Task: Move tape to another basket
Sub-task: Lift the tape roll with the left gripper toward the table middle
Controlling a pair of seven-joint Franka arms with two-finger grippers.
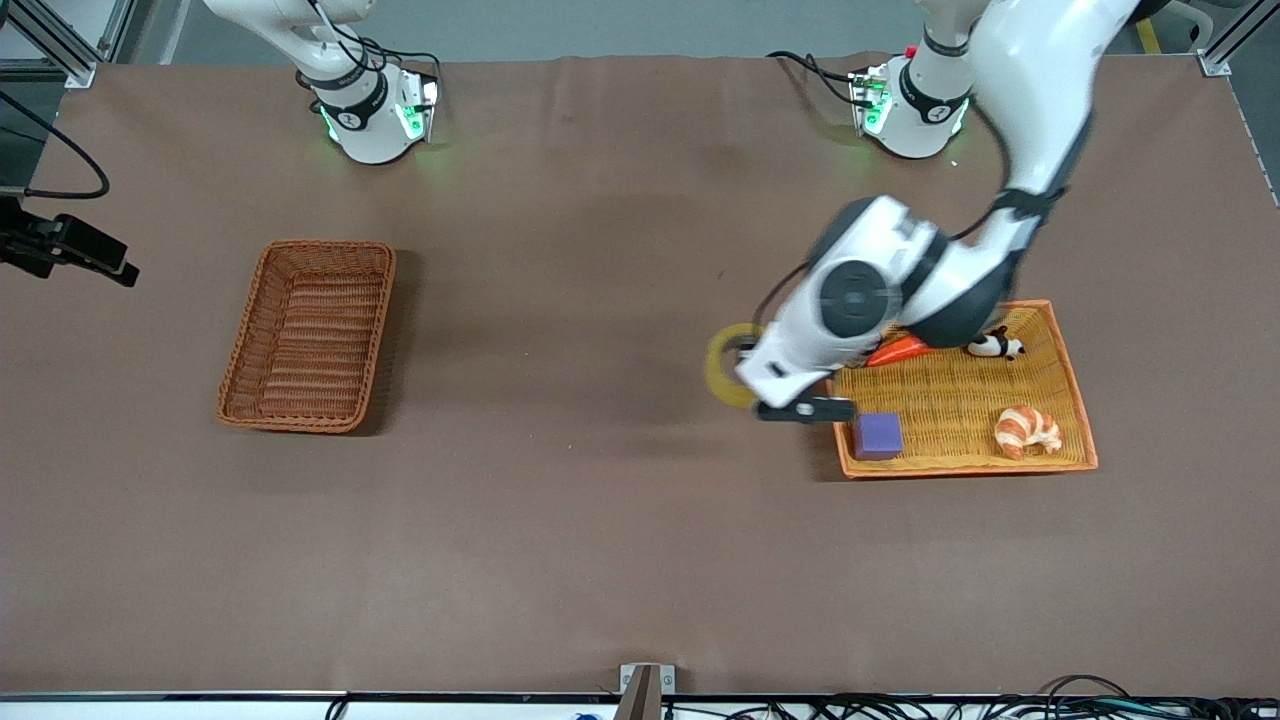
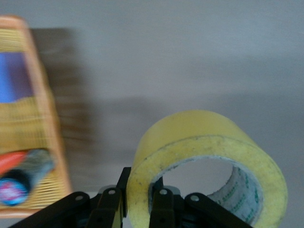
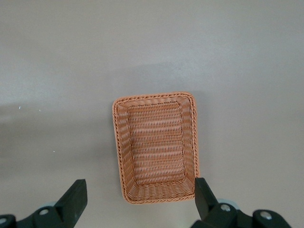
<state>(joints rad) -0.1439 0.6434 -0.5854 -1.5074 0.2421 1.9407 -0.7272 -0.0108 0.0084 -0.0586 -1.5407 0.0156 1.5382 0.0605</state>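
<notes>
The tape (image 1: 729,365) is out of the orange-yellow tray (image 1: 1070,375) and up in the air, pinched through its wall by the left gripper (image 2: 137,202): one finger sits inside the ring and the other against its outer face, as the left wrist view shows plainly. In the front view the roll hangs over bare table just off the tray's edge that faces the right arm's end, so the pick looks done and the carry has barely begun; nearly the whole run toward the basket (image 1: 308,335), which sits empty toward the right arm's end of the table, is left, and then the release. The right gripper (image 3: 137,202) hovers over that basket with its fingers spread wide and nothing between them; that arm appears to wait. In the tray lie a purple block (image 1: 877,436), a croissant (image 1: 1027,431), a small black-and-white figure (image 1: 995,346) and an orange item (image 1: 900,350) partly covered by the left arm. The left arm's wrist hides much of the roll and the fingers in the front view, and the left wrist view is smeared, so the tray's contents there are hard to read.
</notes>
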